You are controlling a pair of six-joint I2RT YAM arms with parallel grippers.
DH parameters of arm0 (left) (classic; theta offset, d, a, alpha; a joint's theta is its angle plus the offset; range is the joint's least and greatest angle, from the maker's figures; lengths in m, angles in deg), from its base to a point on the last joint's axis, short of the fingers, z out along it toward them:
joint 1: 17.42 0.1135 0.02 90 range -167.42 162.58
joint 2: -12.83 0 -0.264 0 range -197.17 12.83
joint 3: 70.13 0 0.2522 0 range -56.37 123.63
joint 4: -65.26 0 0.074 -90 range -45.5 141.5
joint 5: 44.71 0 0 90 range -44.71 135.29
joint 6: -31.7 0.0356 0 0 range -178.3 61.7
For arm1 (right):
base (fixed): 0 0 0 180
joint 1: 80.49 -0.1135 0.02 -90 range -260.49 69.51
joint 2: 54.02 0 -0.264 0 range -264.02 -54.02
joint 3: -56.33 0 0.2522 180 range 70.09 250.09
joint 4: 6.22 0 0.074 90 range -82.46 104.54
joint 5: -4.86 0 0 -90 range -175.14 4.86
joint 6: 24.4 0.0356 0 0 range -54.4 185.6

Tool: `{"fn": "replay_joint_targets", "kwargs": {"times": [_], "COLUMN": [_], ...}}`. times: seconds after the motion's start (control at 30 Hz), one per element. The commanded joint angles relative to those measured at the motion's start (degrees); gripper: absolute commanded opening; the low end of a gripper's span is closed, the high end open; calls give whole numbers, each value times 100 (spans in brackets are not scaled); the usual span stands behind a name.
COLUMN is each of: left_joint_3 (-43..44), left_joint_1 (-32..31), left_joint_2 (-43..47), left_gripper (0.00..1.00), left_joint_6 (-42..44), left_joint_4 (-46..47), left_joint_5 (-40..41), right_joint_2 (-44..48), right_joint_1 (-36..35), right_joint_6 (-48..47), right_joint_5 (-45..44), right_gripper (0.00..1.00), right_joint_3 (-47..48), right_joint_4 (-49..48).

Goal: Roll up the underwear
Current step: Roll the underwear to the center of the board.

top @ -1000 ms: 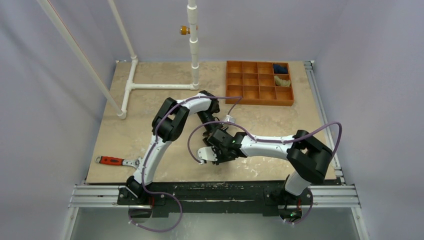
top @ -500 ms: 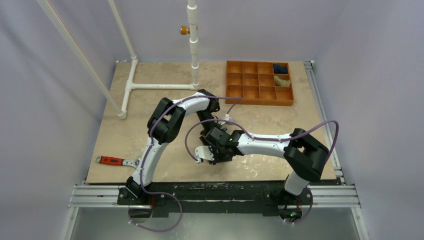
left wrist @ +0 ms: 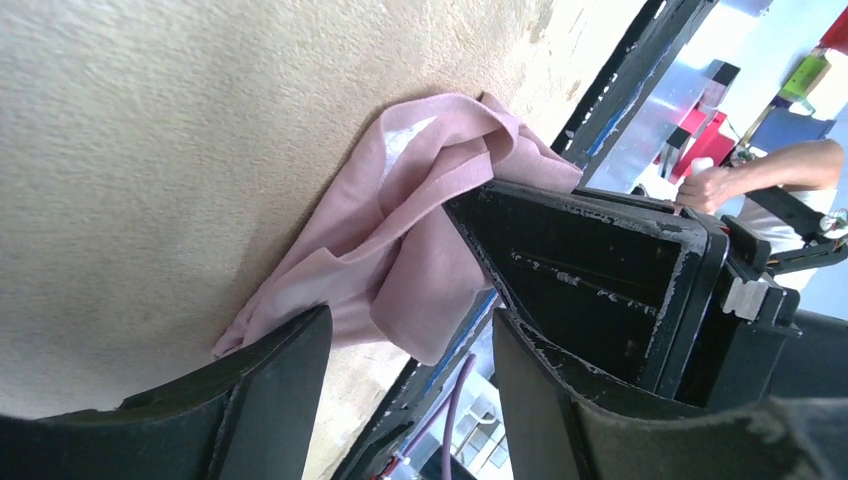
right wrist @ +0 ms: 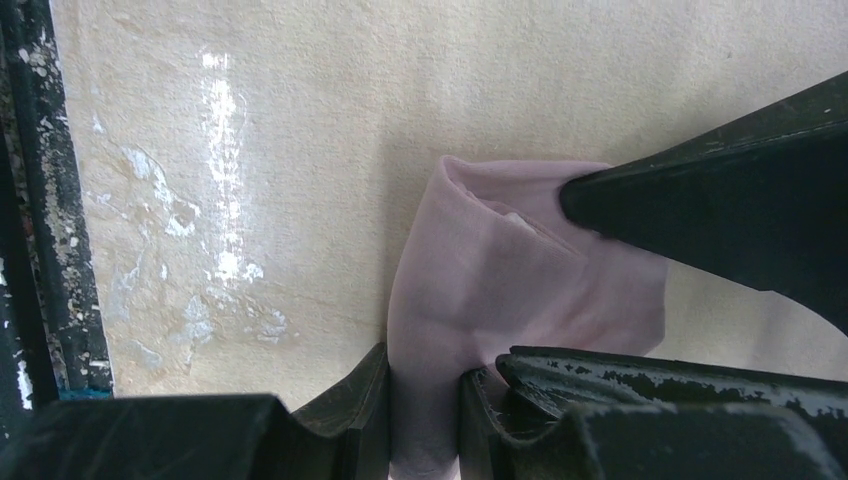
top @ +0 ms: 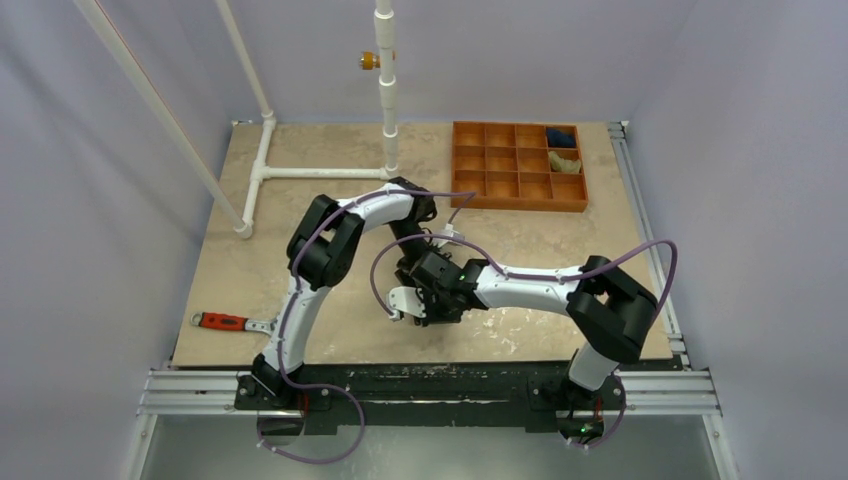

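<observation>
Beige stone-look table carries the work close to its front rail. The left gripper hangs near the cloth with its jaws apart and part of the cloth between them, so bring it onto the loose flap and close only once a full fold sits between the fingers. The right gripper, pinched on one folded end of the underwear, should turn that end over slowly and evenly. The underwear is soft, pale dusty pink, crumpled in loose overlapping folds and not yet rolled.
</observation>
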Motion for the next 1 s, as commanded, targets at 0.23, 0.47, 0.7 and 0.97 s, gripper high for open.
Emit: {"fn": "replay_joint_targets", "kwargs": {"times": [0.23,0.47,0.7,0.97], "left_joint_3": [408,408,337,9], "left_joint_1": [53,-41,-64,-33], "left_joint_2": [-440,-432,-329,106], "left_gripper": [63,63,63,64], "left_joint_6": [-308,-320,-308,-215], "left_joint_4": [892,936,996,1024], "left_joint_5": [549,587,1054,1563], "right_joint_2": [-374,-543,-687,-1076], "right_joint_1": [-50,-51,-50,81], "right_joint_6": [-299,-690,-929,-620], "right_joint_5": [324,114,252,1022], "right_gripper": [8,12,12,5], "right_joint_3": [306,720,848,841], "right_joint_4": [-163,22,698,1259]}}
